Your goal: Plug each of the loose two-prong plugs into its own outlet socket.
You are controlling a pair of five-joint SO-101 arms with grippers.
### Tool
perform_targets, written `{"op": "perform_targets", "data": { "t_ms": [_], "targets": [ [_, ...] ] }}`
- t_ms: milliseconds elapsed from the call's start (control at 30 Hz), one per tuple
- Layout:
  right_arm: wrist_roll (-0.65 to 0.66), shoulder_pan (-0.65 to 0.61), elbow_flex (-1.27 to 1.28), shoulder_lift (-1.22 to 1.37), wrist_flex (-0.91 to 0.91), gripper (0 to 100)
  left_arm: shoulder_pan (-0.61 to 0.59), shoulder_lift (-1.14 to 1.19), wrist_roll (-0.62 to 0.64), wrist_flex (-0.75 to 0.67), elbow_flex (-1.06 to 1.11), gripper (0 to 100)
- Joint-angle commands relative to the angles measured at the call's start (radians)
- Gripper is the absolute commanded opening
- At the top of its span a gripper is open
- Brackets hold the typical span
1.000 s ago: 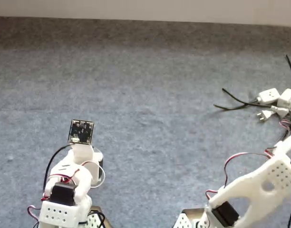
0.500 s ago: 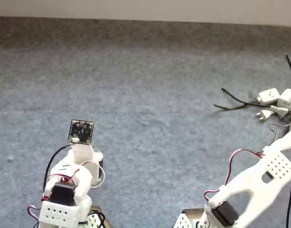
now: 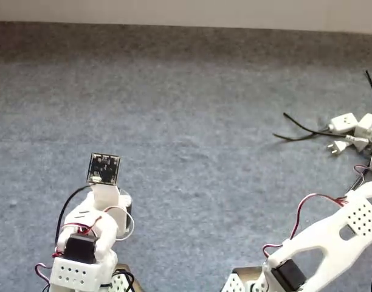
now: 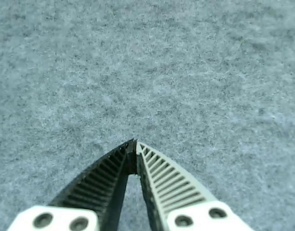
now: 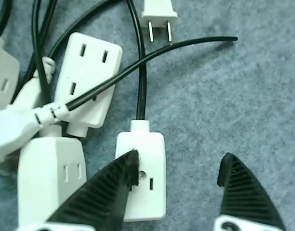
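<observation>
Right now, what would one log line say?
left gripper: shut, above carpet | right gripper: open, at outlet socket | two-prong plug: loose

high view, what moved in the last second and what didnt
The right arm has tilted lower and swung slightly toward the near edge, beside the pile of plugs and outlet blocks. The pile itself looks undisturbed, and the left arm has kept its place.

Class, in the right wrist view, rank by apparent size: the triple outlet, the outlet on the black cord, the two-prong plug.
1. Triple outlet and corded outlet: too alike to rank.
2. Two-prong plug: clearly smallest, though cut off at the edge.
</observation>
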Motion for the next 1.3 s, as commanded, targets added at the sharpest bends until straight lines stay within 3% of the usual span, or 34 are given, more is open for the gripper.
{"op": "perform_targets", "data": {
  "t_ms": [0, 267, 500, 733, 833, 967, 1100, 1267],
  "targets": [
    [0.008, -0.033, -0.016, -0.022, 0.081, 27.1, 0.013, 0.001, -0.006, -0.023, 0.015, 1],
    [-0.101, -0.085, -0.099, -0.065, 0.217, 27.1, 0.012, 0.001, -0.006, -0.023, 0.015, 1],
    [-0.124, -0.035, 0.008, 0.010, 0.073, 26.5, 0.012, 0.001, -0.006, -0.023, 0.015, 1],
    [-0.055, 0.013, -0.001, 0.035, 0.012, 5.0, 0.012, 0.001, -0.006, -0.023, 0.015, 1],
    [-0.055, 0.004, -0.070, -0.036, 0.077, 3.2, 0.012, 0.001, -0.006, -0.023, 0.015, 1],
    [-0.060, -0.079, -0.232, -0.166, 0.266, 3.2, 0.012, 0.001, -0.006, -0.023, 0.015, 1],
    [-0.060, -0.248, -0.387, -0.314, 0.493, 3.2, 0.012, 0.001, -0.006, -0.023, 0.015, 1],
    [-0.147, -0.455, -0.295, -0.516, 0.499, 3.1, -0.070, -0.002, -0.006, -0.032, 0.015, 1]
  ]
}}
